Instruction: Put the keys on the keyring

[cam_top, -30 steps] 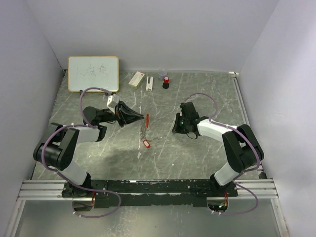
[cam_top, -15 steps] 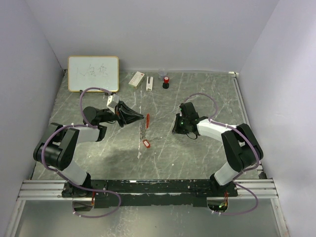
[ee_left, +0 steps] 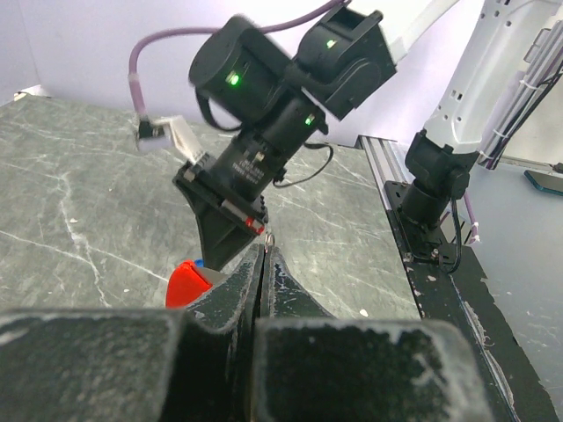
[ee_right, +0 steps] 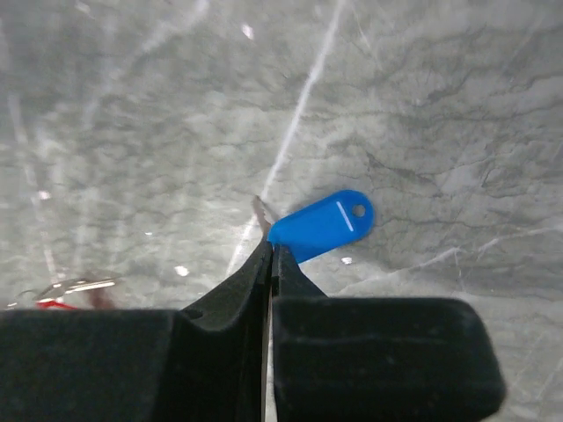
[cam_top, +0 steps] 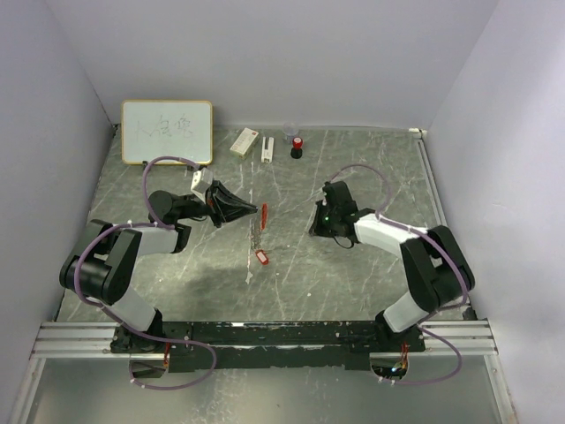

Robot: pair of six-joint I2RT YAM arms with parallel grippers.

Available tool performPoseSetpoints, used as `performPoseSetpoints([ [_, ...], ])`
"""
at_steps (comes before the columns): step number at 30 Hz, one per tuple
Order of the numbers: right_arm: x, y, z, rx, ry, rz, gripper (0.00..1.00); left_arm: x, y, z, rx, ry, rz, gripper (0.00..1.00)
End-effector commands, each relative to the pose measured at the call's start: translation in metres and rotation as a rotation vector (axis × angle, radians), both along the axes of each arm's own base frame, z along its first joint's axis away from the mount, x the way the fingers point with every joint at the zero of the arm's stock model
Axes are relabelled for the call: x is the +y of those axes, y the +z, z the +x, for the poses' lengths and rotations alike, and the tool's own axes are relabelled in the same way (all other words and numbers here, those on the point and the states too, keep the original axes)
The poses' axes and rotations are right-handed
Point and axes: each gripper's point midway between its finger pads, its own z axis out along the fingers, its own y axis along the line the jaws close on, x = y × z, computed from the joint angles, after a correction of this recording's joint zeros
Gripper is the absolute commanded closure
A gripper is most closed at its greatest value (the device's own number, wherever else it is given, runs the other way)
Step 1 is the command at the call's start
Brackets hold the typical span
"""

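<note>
Closing since a second ago, the right gripper (ee_right: 268, 251) now has its jaws together at the blade of the blue key (ee_right: 321, 226), mid-table; a hold is unclear. Bare table (cam_top: 371, 168) lies far and right of it. Unmoved, the left gripper (cam_top: 254, 211) pinches the keyring (cam_top: 263, 213); the red key (cam_top: 261, 257) lies on its near side.

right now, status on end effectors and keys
Left end effector shut on keyring. Right end effector shut at blue key, grip unconfirmed. Nothing blocking.
</note>
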Motion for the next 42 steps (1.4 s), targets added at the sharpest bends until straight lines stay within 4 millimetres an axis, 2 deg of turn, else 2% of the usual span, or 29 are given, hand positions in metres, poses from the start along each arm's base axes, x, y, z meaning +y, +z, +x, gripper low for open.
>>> performPoseSetpoints([
  [1, 0.002, 0.075, 0.032, -0.281, -0.014, 0.059, 1.0, 0.006, 0.042, -0.013, -0.312, -0.001, -0.09, 0.93],
  [6, 0.001, 0.138, 0.047, -0.464, -0.005, 0.088, 1.0, 0.004, 0.047, -0.014, -0.327, -0.024, -0.087, 0.93],
  [10, 0.016, 0.178, 0.052, -0.562, 0.035, 0.186, 1.0, 0.0, 0.053, -0.016, -0.342, -0.046, -0.091, 0.93],
  [18, 0.038, 0.229, 0.05, -0.675, 0.052, 0.407, 1.0, -0.008, 0.065, -0.02, -0.37, -0.083, -0.103, 0.93],
  [26, 0.051, 0.25, 0.042, -0.702, 0.072, 0.553, 1.0, -0.02, 0.073, -0.017, -0.368, -0.088, -0.138, 0.93],
  [42, 0.067, 0.256, 0.016, -0.656, 0.133, 0.668, 1.0, -0.035, 0.076, -0.002, -0.366, -0.066, -0.178, 0.93],
])
